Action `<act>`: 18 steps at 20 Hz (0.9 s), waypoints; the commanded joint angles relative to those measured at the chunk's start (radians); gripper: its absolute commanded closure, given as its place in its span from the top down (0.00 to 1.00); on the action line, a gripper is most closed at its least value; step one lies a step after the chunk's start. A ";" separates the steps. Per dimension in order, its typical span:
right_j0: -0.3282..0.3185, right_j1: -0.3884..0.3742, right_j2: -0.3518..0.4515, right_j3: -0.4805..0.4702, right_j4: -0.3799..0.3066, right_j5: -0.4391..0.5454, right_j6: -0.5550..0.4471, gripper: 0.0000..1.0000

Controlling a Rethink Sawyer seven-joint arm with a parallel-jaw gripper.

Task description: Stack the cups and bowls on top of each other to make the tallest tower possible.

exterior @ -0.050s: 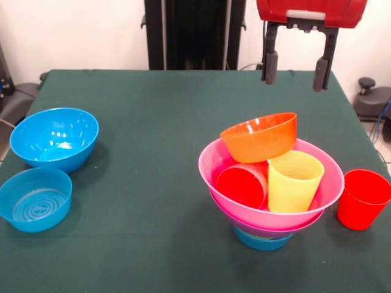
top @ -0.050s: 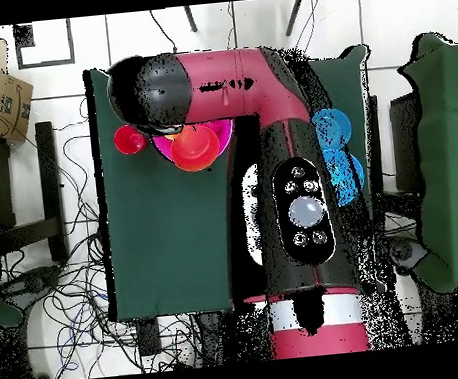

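Front view: glossy orange bowl [exterior @ -0.050s: 261, 136] tilts atop tower [exterior @ -0.050s: 270, 195].

The gripper [exterior @ -0.050s: 297, 72] is being cut off above its two fingers by the front view's top edge, and in the overhead view it is being hidden entirely under the arm [top @ -0.050s: 212, 79]. The small blue bowl [exterior @ -0.050s: 263, 239] at the tower's base is being largely covered by the pink bowl [exterior @ -0.050s: 211, 165]. The tower's cups are being mostly masked overhead by the arm.
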 commanded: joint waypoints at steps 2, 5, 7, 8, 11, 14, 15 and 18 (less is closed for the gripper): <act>0.016 0.020 0.025 0.190 -0.007 -0.071 0.027 1.00; 0.002 0.017 0.029 0.220 -0.005 -0.099 0.020 1.00; -0.008 0.018 0.035 0.229 -0.003 -0.110 0.008 1.00; -0.010 0.017 0.037 0.236 -0.002 -0.117 0.007 1.00; -0.023 0.017 0.037 0.238 -0.003 -0.120 -0.004 1.00; -0.026 0.013 0.035 0.256 -0.004 -0.135 -0.001 1.00; -0.030 0.019 0.035 0.247 -0.006 -0.132 -0.005 1.00; -0.041 0.025 0.039 0.252 -0.008 -0.151 -0.013 1.00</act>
